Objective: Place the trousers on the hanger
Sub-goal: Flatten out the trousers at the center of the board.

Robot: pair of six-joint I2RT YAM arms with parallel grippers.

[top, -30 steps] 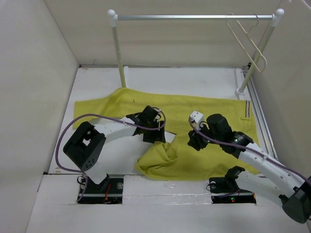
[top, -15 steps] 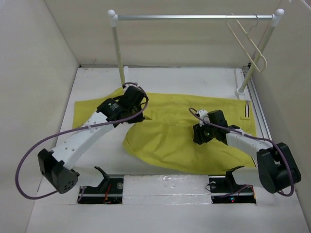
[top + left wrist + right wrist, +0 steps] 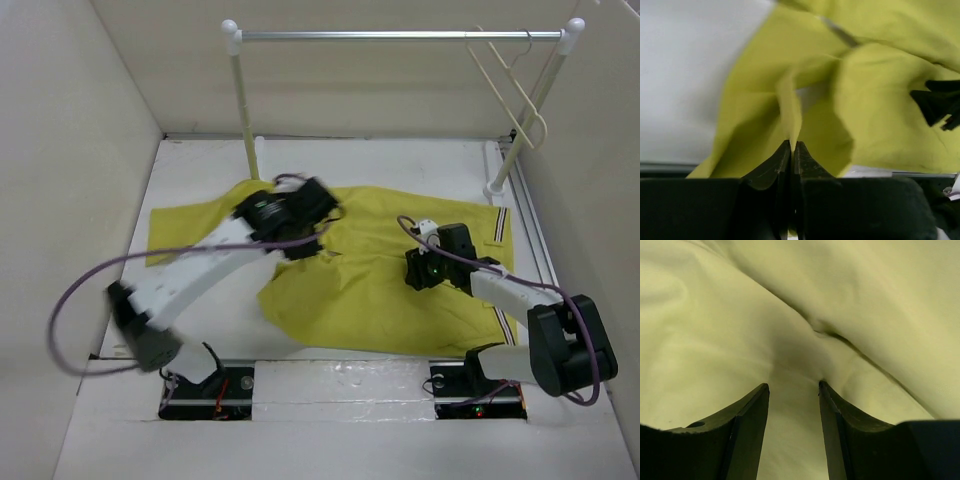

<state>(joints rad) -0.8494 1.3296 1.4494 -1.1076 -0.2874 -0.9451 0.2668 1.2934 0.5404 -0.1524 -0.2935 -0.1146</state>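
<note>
Mustard-yellow cloth trousers (image 3: 380,290) lie crumpled on the white desk (image 3: 400,165). Left jaws closed, pinching a raised fold; I'd guess to lift it. Right jaws half apart, pressed onto cloth, gripping nothing, probably pinning it. Thin cream-white hanger (image 3: 505,100) hangs on the metal rail (image 3: 400,35), far right.

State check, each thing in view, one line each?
trousers: crumpled on the table, one fold pinched up.
hanger: empty, hooked on the rail, right end.
left hand: shut on a trousers fold.
right hand: open, tips at the trousers.
</note>
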